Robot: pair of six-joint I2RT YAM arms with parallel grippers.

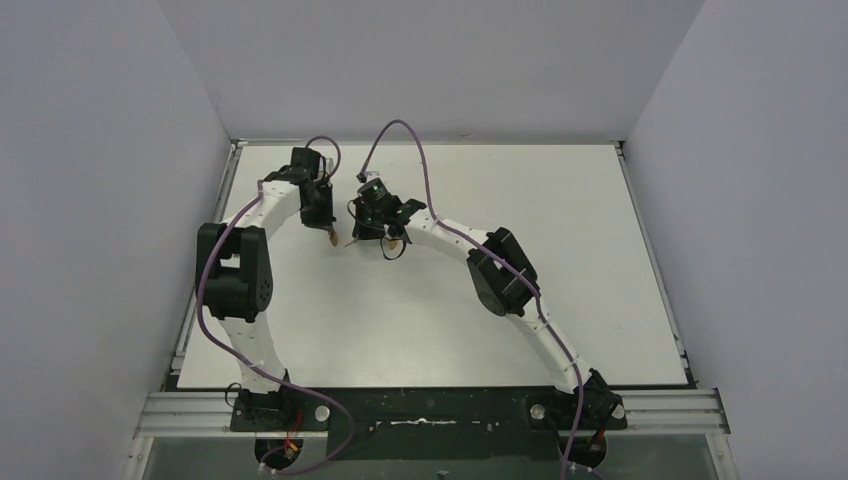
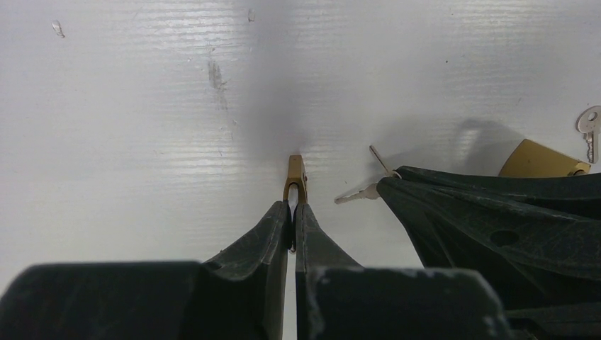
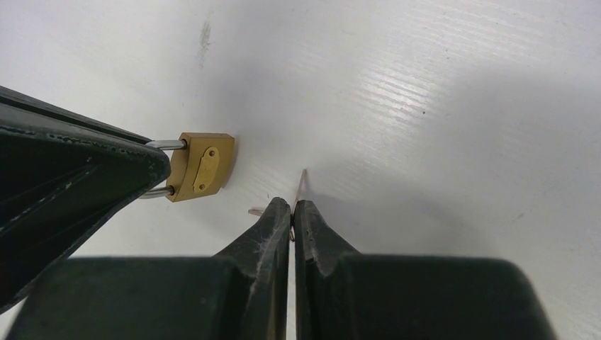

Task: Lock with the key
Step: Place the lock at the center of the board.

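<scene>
Overhead, the white bench (image 1: 450,330) is closed in by pale grey walls (image 1: 90,150) on 3 sides, and purple cables (image 1: 425,165) arch over both arms, which meet toward the far left of the surface. A dark scuff (image 2: 216,74) marks the bench ahead of the left arm. From the left wrist, the black bulk of the right arm's fingers fills the lower right and hides most of a brass body (image 2: 538,159) lying behind them. A second silver key (image 2: 587,129) sits just beside that brass body, at the frame's edge.

The left end effector (image 2: 294,210) is clenched, its 2 fingers pressed onto the steel shackle (image 3: 166,144) of the brass padlock (image 3: 202,166). The padlock's body juts out past the fingertips, edge-on to the left wrist camera. Whether the body touches the bench cannot be told.

The right end effector (image 3: 291,210) is likewise clenched, pinching the key (image 2: 358,193) at its very tip. A thin silver sliver (image 2: 381,161) rises beside the key. The key is near the padlock but apart from it, with bare bench between them.
</scene>
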